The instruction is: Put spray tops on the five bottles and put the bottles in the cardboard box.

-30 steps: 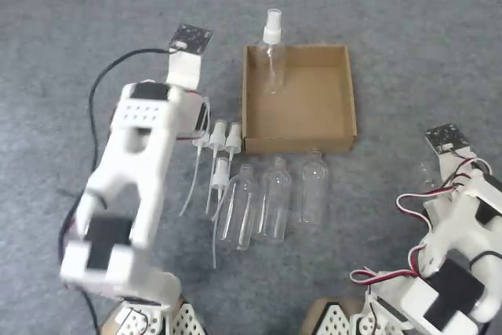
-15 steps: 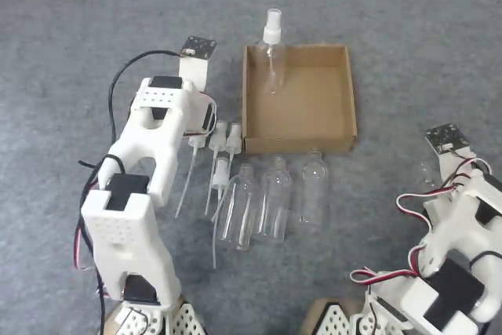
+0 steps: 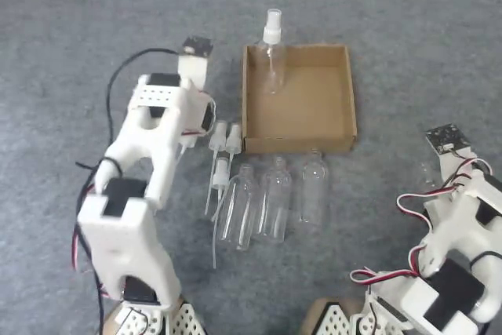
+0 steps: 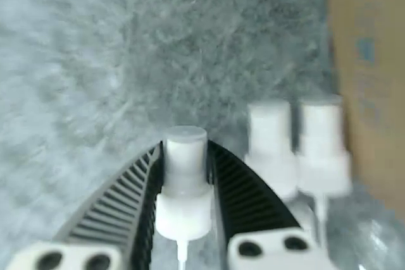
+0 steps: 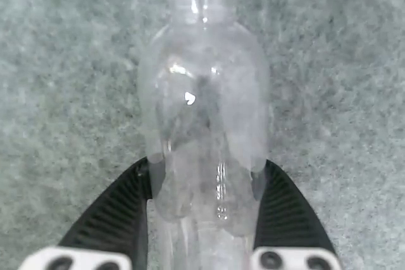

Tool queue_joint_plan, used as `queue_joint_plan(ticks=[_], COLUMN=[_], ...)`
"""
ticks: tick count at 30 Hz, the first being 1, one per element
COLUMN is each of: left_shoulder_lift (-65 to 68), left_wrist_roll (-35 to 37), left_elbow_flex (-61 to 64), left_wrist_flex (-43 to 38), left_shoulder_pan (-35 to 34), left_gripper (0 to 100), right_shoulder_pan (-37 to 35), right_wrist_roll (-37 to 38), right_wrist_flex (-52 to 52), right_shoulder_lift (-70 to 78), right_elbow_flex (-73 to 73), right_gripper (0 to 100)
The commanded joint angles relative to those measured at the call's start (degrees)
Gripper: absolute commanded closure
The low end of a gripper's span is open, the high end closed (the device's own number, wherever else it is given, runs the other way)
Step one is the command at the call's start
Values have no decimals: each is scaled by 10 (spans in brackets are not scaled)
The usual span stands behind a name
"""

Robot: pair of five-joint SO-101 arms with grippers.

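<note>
My left gripper (image 4: pixel 183 151) is shut on a white spray top (image 4: pixel 183 178), held just left of two more spray tops (image 4: pixel 269 150) (image 4: pixel 323 150) lying beside the cardboard box (image 4: pixel 370 61). In the high view the left arm (image 3: pixel 169 115) stretches over that spot, with loose spray tops (image 3: pixel 226 137) (image 3: pixel 220 172) next to it. My right gripper (image 5: pixel 205 169) is shut on a clear bottle (image 5: pixel 205 112) without a top, low over the carpet at the right. One bottle with a spray top (image 3: pixel 272 56) stands in the box (image 3: pixel 337 100). Three open bottles (image 3: pixel 274 198) lie before the box.
Grey carpet (image 3: pixel 392 37) covers the whole table. The right arm (image 3: pixel 459 233) is folded at the near right corner. A black cable (image 3: pixel 118 72) loops left of the left arm.
The left arm has come down a little and shut its gripper on one of the loose spray tops. The leftmost top's long tube is now hidden under it. The right arm kept still.
</note>
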Motion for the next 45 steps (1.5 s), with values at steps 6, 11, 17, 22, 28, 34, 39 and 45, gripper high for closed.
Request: queue_joint_plan(ticks=[6,11,17,22,28,34,39,45], left_shoulder_lift=[-291,-418,-524,-550,-549,-549,-549,-549], left_wrist_roll=[6,3,2,2,1,1,1,1], left_elbow_flex=[71,201,355,407,410,410,411,411], left_wrist_flex=[79,50,-32,-67,-69,-68,-66,-66], left_shoulder_pan=[3,-1,0,0,-1,-1,-1,-1], left_gripper=[991,990,989,989,989,988,988,988], right_shoulder_pan=[8,-10,-34,-83,-137,-138,-125,-104], right_wrist_roll=[3,3,1,-52,-67,-66,-45,-36], right_wrist_flex=[22,40,64,191,247,238,236,236], right_shoulder_lift=[-6,-7,-7,0,0,37,128,205], right_elbow_flex=[-4,-7,-43,-181,-245,-248,-297,-350], right_gripper=[868,711,648,648,648,674,763,742])
